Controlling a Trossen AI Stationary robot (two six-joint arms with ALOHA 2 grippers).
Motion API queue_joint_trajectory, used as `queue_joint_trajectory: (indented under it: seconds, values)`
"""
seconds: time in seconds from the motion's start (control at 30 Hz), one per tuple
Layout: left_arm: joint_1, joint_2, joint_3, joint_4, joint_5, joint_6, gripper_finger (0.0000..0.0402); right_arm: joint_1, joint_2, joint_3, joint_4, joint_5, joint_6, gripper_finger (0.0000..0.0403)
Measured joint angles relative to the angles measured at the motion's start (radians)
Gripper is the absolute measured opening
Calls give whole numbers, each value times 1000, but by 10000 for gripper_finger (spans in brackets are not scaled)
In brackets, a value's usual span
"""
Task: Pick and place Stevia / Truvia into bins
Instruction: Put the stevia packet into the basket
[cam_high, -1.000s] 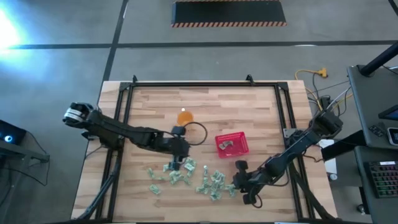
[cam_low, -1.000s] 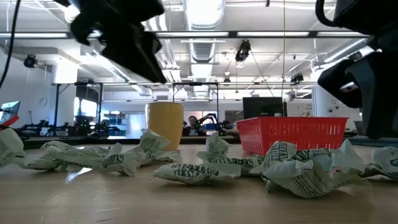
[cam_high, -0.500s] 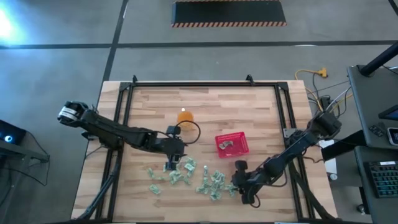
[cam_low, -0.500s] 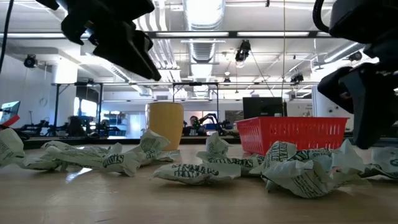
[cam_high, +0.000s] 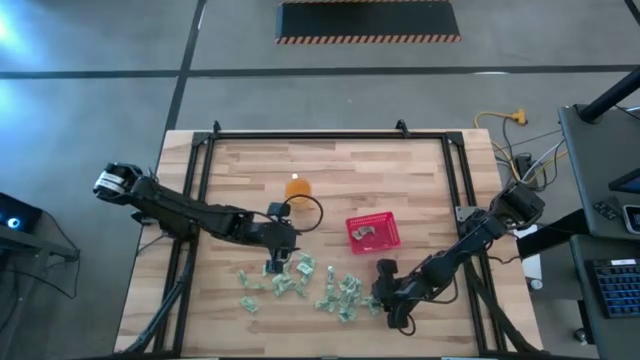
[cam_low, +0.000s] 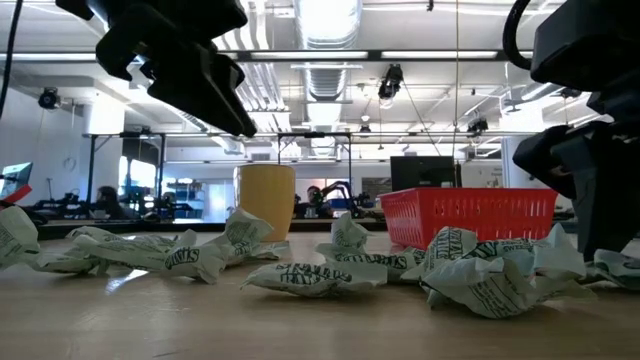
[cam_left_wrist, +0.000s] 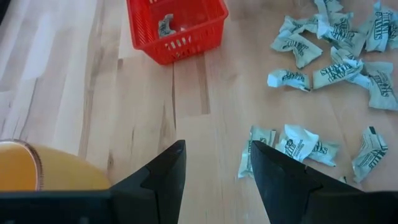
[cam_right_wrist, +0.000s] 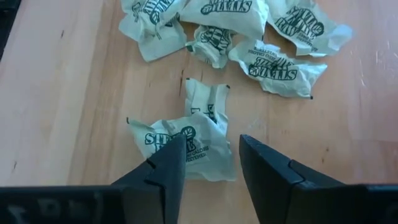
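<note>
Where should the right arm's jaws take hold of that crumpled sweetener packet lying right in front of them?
Probably across the raised, crumpled middle of the sweetener packet, coming straight down from above. It lies flat on the table apart from the heap, so no edge offers itself from the side. The right gripper has its jaws open just over the packet.

Robotics lab: exposed ceiling ducts (cam_low: 325, 40), more robot rigs (cam_low: 330, 195) behind.

Bright, even overhead light — soft shadows, corner glare.
</note>
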Motion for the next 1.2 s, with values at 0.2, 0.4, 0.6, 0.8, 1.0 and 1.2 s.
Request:
queue_joint_trajectory:
  seconds: [0.2,0.4,0.6,0.8,1.0,1.2]
  values:
    - [0,0,0,0,0,0,164,0,-1,0,-14,1,-12,94]
    - [0,0,-1,0,0,0,164,0,-8,0,-18,3,-20,44]
    - [0,0,-19,11,0,0,164,0,-57,0,-36,28,-41,19]
    - [0,0,-36,35,0,1,164,0,-136,0,-63,76,-94,13]
    - [0,0,-40,37,0,2,164,0,-198,1,-116,258,-182,13]
    - [0,0,-45,35,0,2,164,-1,-233,1,-238,652,-217,13]
